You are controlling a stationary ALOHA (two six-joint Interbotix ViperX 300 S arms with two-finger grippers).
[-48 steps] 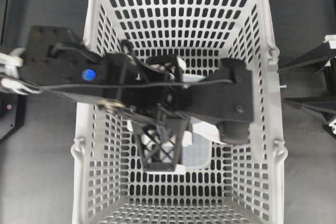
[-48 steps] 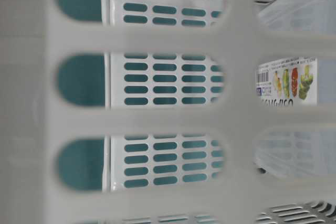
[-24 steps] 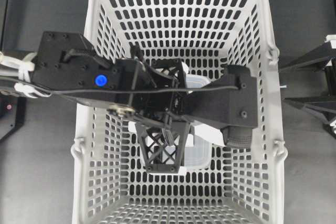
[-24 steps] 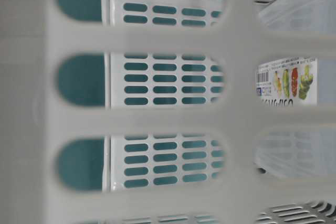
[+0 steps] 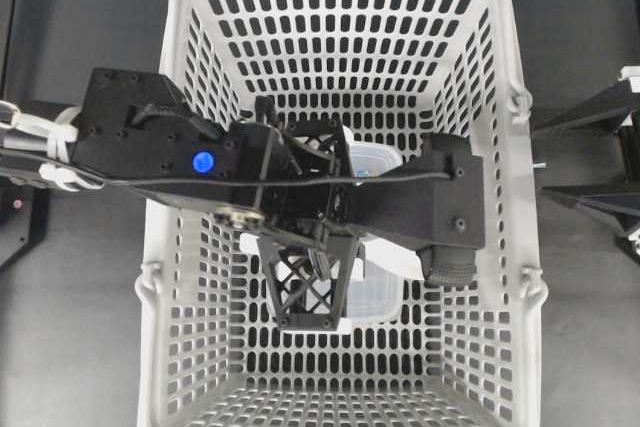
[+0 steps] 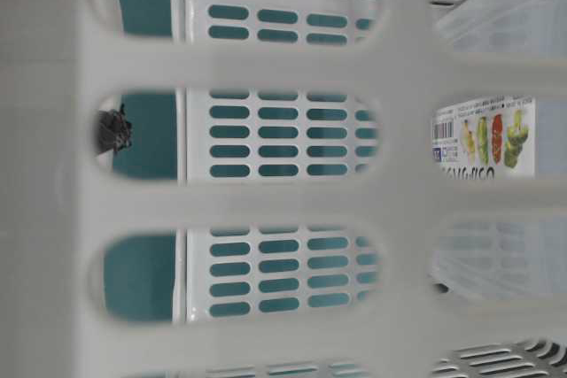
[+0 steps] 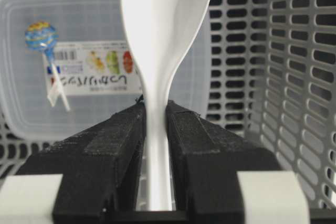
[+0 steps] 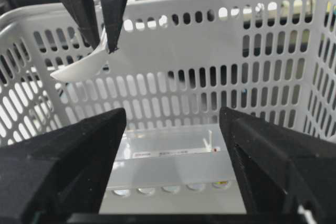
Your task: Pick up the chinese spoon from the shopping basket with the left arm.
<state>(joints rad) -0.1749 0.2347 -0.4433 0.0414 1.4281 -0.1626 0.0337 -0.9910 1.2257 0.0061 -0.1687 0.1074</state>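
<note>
Holding the spoon (image 7: 157, 51) by its handle, my left gripper (image 7: 156, 129) has both fingers (image 7: 118, 140) pressed flat against it, one on each side. The deep oval end of the spoon points away from me and is free in the air; nothing touches it. From the right wrist view I see the same thing from the side: the spoon (image 8: 79, 66) sticks out of the dark fingers, well above the floor of the basket (image 8: 173, 40) and about as high as its upper wall.

Below the spoon lies the clear box (image 7: 31, 77), flat on the basket floor. On its lid rests a lollipop (image 7: 42, 38) with a blue head, beside the label. I do not touch these.

Further away is the basket wall (image 7: 294, 77) with its rows of slots. In the overhead view my arm (image 5: 200, 162) reaches across the basket (image 5: 500, 97) and hides part of the spoon.

My right gripper (image 8: 173, 182) is spread wide and grasps nothing.

I judge that the grasp is done and the spoon is off the bottom. What is left, I think, is only to bring it fully out over the rim.
</note>
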